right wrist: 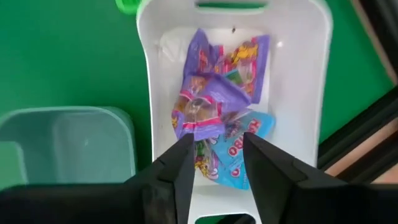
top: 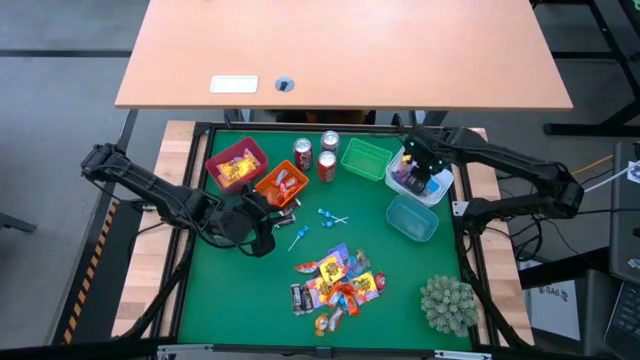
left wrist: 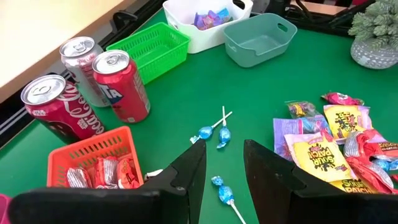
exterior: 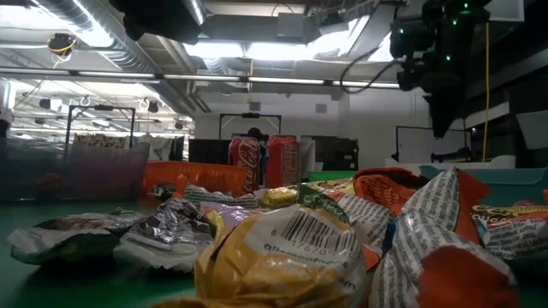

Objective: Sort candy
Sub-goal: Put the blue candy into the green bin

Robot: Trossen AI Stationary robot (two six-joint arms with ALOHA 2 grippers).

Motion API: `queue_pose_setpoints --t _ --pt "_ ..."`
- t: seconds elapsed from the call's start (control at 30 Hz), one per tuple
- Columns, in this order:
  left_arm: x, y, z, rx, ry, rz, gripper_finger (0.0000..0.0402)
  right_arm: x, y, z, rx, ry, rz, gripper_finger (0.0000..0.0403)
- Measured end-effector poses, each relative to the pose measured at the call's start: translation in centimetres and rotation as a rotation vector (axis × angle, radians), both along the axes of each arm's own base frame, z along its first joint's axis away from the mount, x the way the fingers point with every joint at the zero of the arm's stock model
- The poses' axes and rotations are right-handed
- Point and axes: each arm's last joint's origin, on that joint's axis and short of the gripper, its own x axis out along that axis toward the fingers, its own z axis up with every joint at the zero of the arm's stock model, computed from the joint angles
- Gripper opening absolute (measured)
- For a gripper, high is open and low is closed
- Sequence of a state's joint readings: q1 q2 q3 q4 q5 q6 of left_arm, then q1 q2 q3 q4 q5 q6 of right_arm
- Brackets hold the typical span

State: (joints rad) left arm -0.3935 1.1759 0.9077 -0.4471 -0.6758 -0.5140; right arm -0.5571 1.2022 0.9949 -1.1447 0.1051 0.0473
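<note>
Your right pincer hangs directly over the white bin, fingers parted with nothing between them; the purple packets lie loose in the bin below, so this reads as the drop-off end of a sorting pass. Your left pincer sits high over the green surface beside the orange basket, also parted and empty, with the blue-wrapped lollipops just ahead of its fingertips. The main candy pile is near the front middle, well apart from every bin. Next, I'd judge, you lift the right arm clear and return to the pile, or close the left on a lollipop. Mind the soda cans standing close to the orange basket, and the spiky plant ball just beside the pile. The teal bin and green basket look empty
</note>
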Motion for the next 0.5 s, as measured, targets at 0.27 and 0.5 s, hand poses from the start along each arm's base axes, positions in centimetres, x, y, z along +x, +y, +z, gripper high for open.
queue_pose_setpoints --t 0.27,0.5 --pt "0.0 0.0 0.0 0.000 0.000 0.000 0.0103 1.6 -0.1 3.9 0.084 -0.275 0.060 0.0133" --pt "0.0 0.0 0.0 0.000 0.001 0.000 0.0103 5.1 2.0 5.1 0.127 -0.554 0.260 0.0133"
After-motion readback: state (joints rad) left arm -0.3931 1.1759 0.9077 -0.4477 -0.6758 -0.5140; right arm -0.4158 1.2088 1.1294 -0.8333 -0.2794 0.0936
